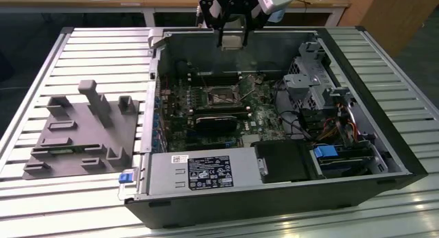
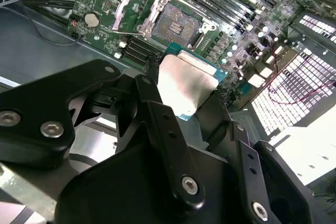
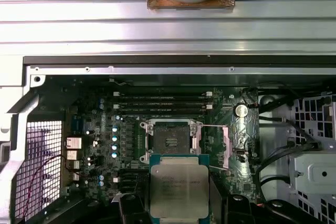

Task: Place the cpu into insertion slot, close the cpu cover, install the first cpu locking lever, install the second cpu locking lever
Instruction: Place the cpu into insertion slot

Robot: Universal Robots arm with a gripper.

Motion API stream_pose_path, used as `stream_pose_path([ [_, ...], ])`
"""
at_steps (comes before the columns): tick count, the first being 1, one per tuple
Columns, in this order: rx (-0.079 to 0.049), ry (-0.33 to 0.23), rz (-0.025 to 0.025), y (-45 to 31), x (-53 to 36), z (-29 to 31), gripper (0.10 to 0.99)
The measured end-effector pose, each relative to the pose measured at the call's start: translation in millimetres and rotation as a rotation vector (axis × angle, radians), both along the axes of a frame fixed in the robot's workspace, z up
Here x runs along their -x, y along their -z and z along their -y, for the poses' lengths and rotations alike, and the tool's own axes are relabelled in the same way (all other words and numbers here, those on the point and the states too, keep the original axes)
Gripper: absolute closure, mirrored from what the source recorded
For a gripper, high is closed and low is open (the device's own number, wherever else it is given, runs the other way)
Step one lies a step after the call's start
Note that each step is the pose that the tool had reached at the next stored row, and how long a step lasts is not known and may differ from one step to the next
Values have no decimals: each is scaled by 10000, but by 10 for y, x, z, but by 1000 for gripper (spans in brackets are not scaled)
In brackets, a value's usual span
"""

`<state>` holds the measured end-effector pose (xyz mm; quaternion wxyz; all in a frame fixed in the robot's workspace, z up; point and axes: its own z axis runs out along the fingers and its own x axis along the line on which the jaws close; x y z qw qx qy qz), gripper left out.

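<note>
Gripper (image 1: 233, 42) suspended over the open computer case (image 1: 274, 202), with its fingers (image 3: 131, 209) clamped on the cpu (image 1: 232, 38). One finger bears on each of two opposite edges of the chip. In both wrist views the cpu (image 2: 186, 85) lies flat between the fingers (image 2: 153, 106), silver top showing. Its free end projects past the fingertips toward the motherboard (image 1: 264, 120). The cpu (image 3: 179, 187) is held in the air, apart from the insertion slot (image 3: 170, 139). In the exterior view it hangs at about 12 o'clock from the insertion slot (image 1: 221, 95). The slot's dark centre is uncovered. The cpu cover (image 3: 232, 141) stands swung open beside it. A grey fixture plate (image 1: 75, 140) lies at 9 o'clock from the case.
</note>
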<state>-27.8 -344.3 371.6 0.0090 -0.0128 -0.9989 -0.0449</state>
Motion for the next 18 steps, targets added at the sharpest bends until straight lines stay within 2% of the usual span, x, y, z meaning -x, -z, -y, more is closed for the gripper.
stream_pose_path([
  [11, 4, 0, -1, 119, 0, 0, 549],
  [18, 3, 0, 0, 234, 3, 0, 549],
])
